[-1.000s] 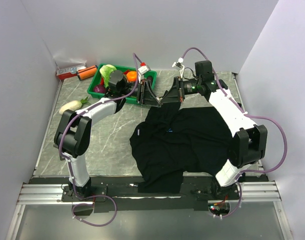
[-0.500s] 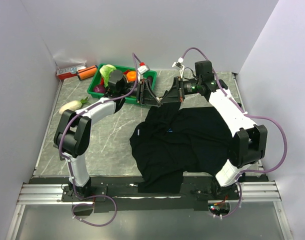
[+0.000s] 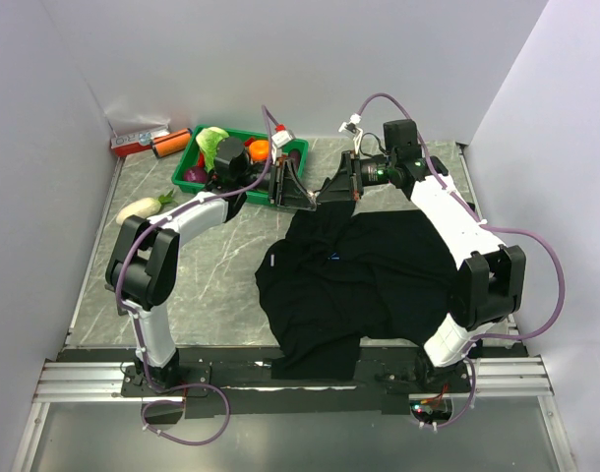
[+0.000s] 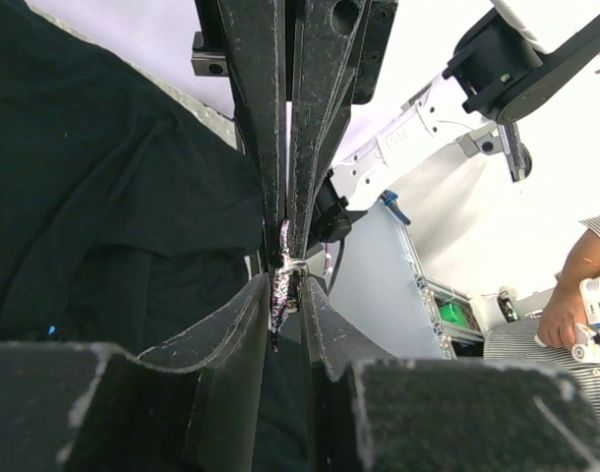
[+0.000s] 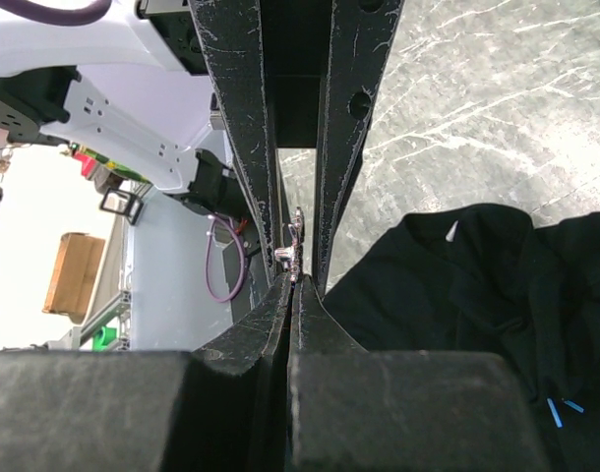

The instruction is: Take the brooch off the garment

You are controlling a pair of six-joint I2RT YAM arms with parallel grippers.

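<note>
The garment (image 3: 369, 265) lies rumpled on the right half of the table, and also shows as the black garment (image 4: 103, 197) and garment (image 5: 477, 285) in the wrist views. Both grippers meet tip to tip high above its far left edge. The sparkly brooch (image 4: 283, 275) hangs between them, clear of the fabric. My right gripper (image 5: 293, 280) is shut, pinching the lower edge of the brooch (image 5: 296, 241). My left gripper (image 4: 285, 285) stands slightly open, one finger on each side of the brooch. From above, the brooch shows as a small glint between the gripper (image 3: 308, 202) tips.
A green tray (image 3: 186, 155) of vegetables stands at the back left, right behind the left gripper. A white vegetable (image 3: 143, 208) lies left of the left arm. An orange item (image 3: 165, 147) rests by the back wall. A white label (image 5: 450, 231) shows inside the collar.
</note>
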